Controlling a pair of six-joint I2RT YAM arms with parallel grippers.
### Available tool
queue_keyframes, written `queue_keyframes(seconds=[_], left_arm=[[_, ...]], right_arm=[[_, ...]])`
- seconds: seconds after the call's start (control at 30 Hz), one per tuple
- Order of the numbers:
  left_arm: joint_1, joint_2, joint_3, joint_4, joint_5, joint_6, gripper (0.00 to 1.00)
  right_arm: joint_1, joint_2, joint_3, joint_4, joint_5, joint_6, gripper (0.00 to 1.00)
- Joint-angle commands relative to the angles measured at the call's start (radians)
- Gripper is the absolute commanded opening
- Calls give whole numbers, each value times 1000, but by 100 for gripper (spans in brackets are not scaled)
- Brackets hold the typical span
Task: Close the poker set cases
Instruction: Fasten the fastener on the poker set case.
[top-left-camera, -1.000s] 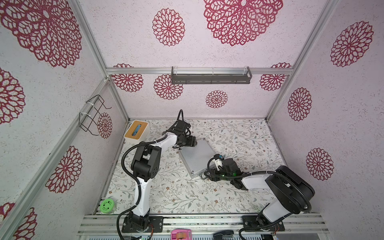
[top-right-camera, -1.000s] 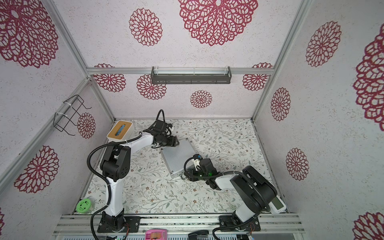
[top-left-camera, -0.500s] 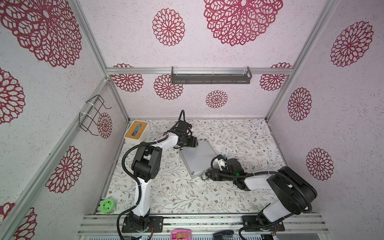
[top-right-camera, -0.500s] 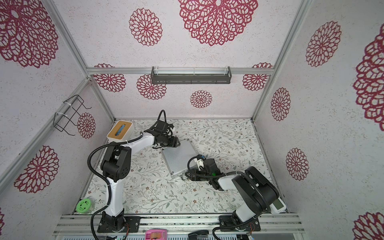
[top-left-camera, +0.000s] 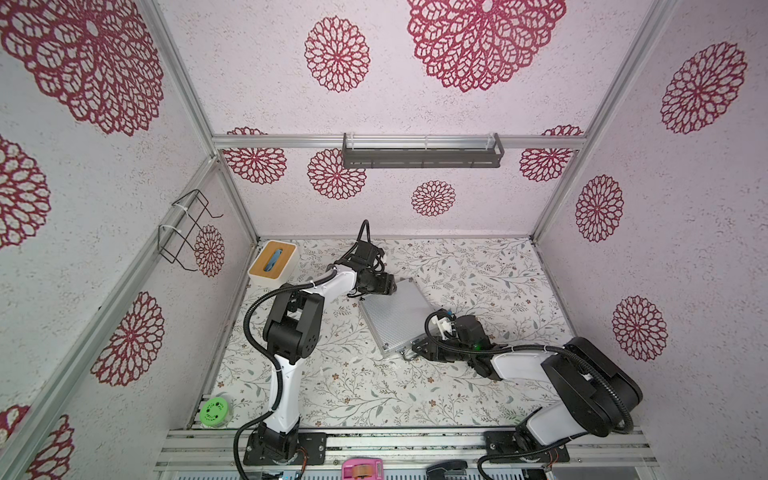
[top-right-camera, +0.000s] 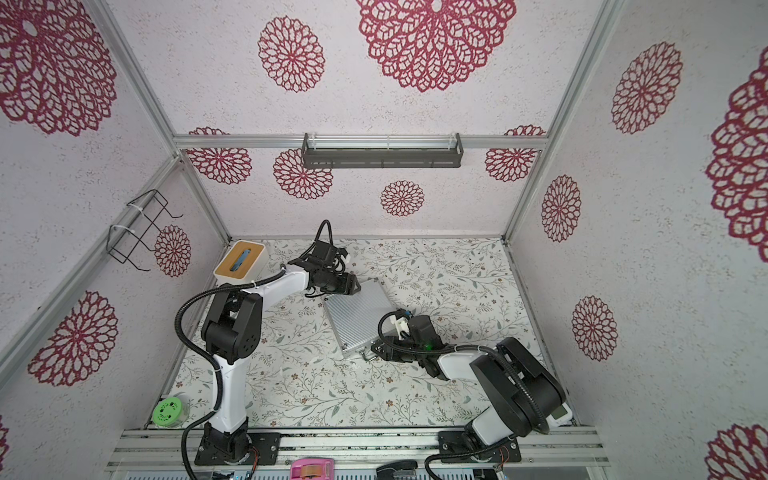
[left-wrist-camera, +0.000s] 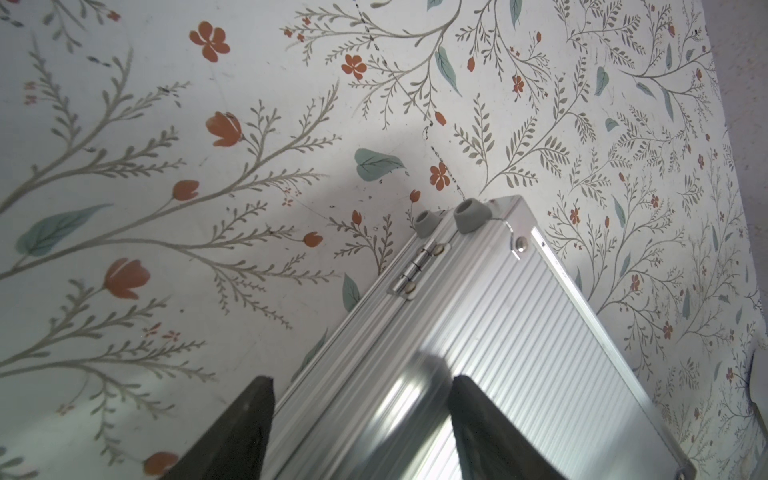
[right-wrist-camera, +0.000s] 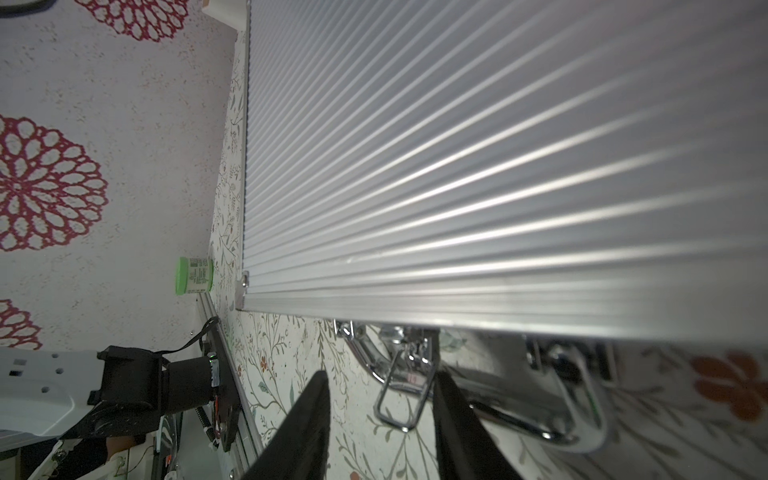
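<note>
Silver poker set case (top-left-camera: 395, 318) is lying shut and flat near the middle of a floral table (top-left-camera: 478, 282), turned at an angle, its ribbed lid facing up. The left gripper (left-wrist-camera: 361, 378) is reaching over the case's far, hinged edge. Its jaws are standing partly apart with that edge between them, one finger beside the side wall and one over the lid; whether they are pressing on it cannot be told. The right gripper (right-wrist-camera: 380, 374) is hovering at the case's near edge, jaws apart on either side of a chrome latch (right-wrist-camera: 411, 357) that is hanging loose beside the chrome handle (right-wrist-camera: 515, 422). A small reddish mark on the latch is too blurred to read. A green-lidded jar (right-wrist-camera: 193, 276) is standing at the table's near left corner, its label print too small to read.
</note>
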Motion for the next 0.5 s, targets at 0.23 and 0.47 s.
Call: queue_keyframes(seconds=[0.23,0.47], left_arm=[[-17,2,-26,-75,-28,19,70],[-16,2,-27,-75,-30,20,71]], right_arm=[[-2,-10,49,78,-74,67,40],[0,-46,56,35,-77,78,40]])
